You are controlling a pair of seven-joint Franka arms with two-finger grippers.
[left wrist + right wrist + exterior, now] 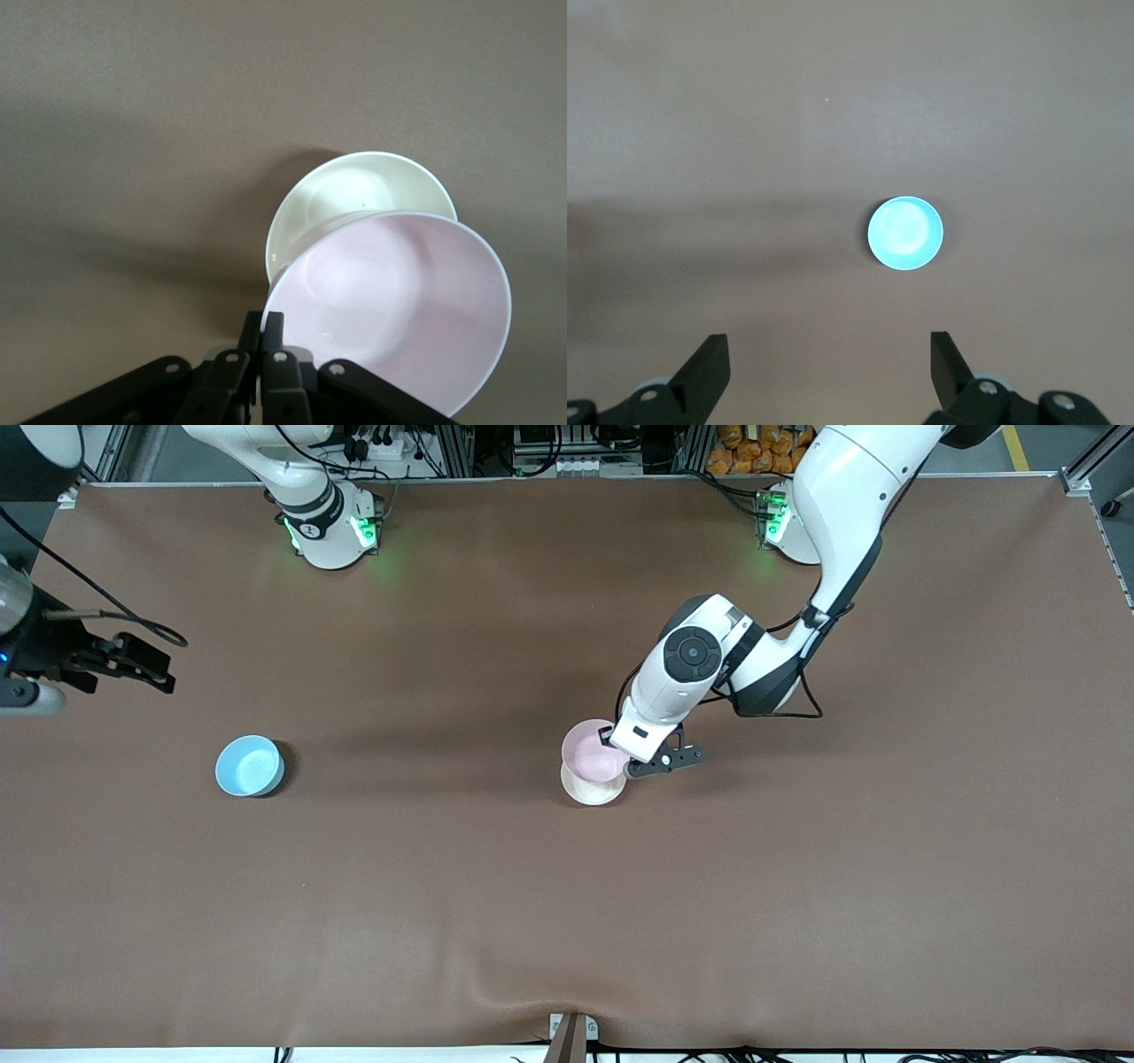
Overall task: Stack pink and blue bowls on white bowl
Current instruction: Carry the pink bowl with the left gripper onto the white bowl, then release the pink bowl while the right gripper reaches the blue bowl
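Note:
My left gripper (631, 766) is shut on the rim of the pink bowl (592, 751) and holds it just above the white bowl (587, 788), which stands near the middle of the table. In the left wrist view the pink bowl (399, 310) overlaps the white bowl (354, 199), with my left gripper (263, 320) pinching its rim. The blue bowl (249, 765) stands alone toward the right arm's end of the table. My right gripper (164, 673) is open, up in the air toward that end. The right wrist view shows the blue bowl (904, 232) below my open right gripper (830, 350).
The brown table (567, 921) holds only the bowls. A bracket (571, 1036) sits at the table edge nearest the front camera.

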